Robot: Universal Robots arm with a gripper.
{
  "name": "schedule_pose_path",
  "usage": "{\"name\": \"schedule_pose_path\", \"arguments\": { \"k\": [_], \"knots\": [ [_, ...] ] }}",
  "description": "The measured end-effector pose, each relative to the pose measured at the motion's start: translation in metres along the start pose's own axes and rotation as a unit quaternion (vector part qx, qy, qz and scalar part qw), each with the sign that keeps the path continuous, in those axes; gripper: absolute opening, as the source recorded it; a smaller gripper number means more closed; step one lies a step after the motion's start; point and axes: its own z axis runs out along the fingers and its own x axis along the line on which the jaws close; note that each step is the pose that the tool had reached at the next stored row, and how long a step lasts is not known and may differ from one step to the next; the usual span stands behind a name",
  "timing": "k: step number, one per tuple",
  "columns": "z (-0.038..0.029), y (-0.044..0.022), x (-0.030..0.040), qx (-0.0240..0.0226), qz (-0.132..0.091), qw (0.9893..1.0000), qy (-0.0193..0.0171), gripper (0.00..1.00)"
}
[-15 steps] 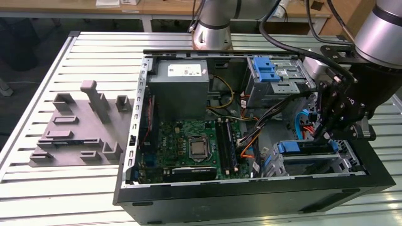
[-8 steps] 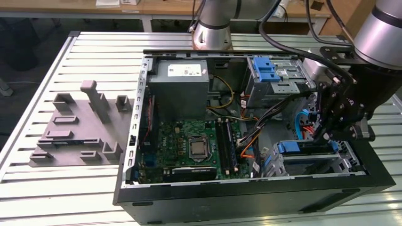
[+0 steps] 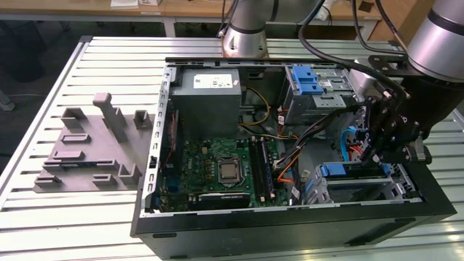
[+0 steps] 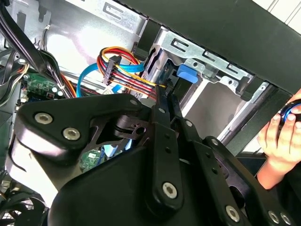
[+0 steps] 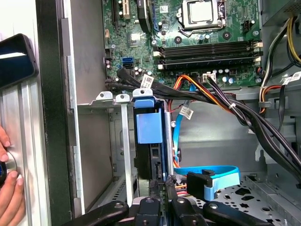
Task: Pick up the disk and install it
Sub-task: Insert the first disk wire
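The disk (image 3: 351,170), in its blue carrier, sits in the metal drive bay at the corner of the open computer case (image 3: 290,228) on the exterior view's right. In the first wrist view the disk (image 5: 149,129) stands on edge between the bay's walls, blue carrier end toward the motherboard. My gripper (image 3: 381,157) hangs over the disk's outer end. Its thin fingers lie close together in both wrist views, with the gripper (image 5: 162,181) at the disk's dark near edge. In the second wrist view the gripper (image 4: 165,92) sits beside the disk (image 4: 157,66), next to coloured cables.
Orange, black and blue cables (image 5: 211,101) run close beside the bay. The case also holds a grey power-supply box (image 3: 210,100), the motherboard (image 3: 221,166) and a blue latch on a silver cage (image 3: 312,81). A grey fixture block (image 3: 94,147) lies on the table. A person's hand (image 4: 282,136) rests outside the case wall.
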Motion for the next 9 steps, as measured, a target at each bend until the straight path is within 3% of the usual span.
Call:
{"name": "schedule_pose_path", "arguments": {
  "k": [8,9],
  "knots": [
    [-0.0006,0.0000,0.0000,-0.0001,0.000,1.0000,-0.0007,0.17],
    [-0.0024,0.0000,0.0002,-0.0001,0.000,1.0000,-0.0003,0.24]
  ]
}}
